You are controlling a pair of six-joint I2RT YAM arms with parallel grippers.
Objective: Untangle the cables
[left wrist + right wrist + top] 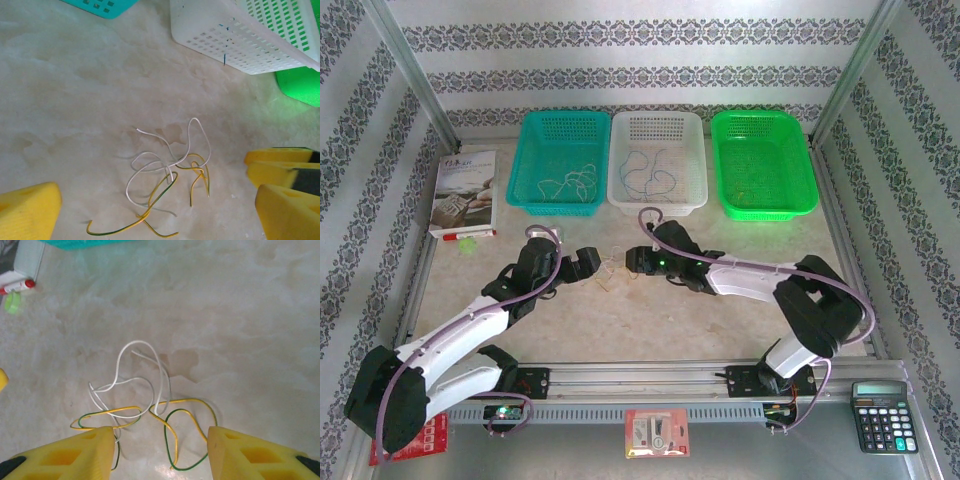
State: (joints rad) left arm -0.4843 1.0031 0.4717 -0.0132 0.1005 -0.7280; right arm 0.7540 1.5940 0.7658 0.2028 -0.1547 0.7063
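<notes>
A tangle of thin cables (613, 272) lies on the table between my two grippers. It is a whitish wire (150, 153) looped through a yellow-and-green wire (161, 192). In the right wrist view the whitish loop (135, 342) lies ahead and the yellow-green wire (183, 400) curls between the fingers. My left gripper (588, 262) is open just left of the tangle, holding nothing (159, 200). From the other side my right gripper (632, 262) straddles the yellow-green loops (161, 435), open and gripping nothing.
Three baskets stand at the back. The teal basket (532, 190) holds a whitish wire (570, 183), the white basket (657, 203) a dark wire (655, 165), beside a green basket (765, 208). A booklet (465, 192) lies far left, a calculator (883, 415) near right.
</notes>
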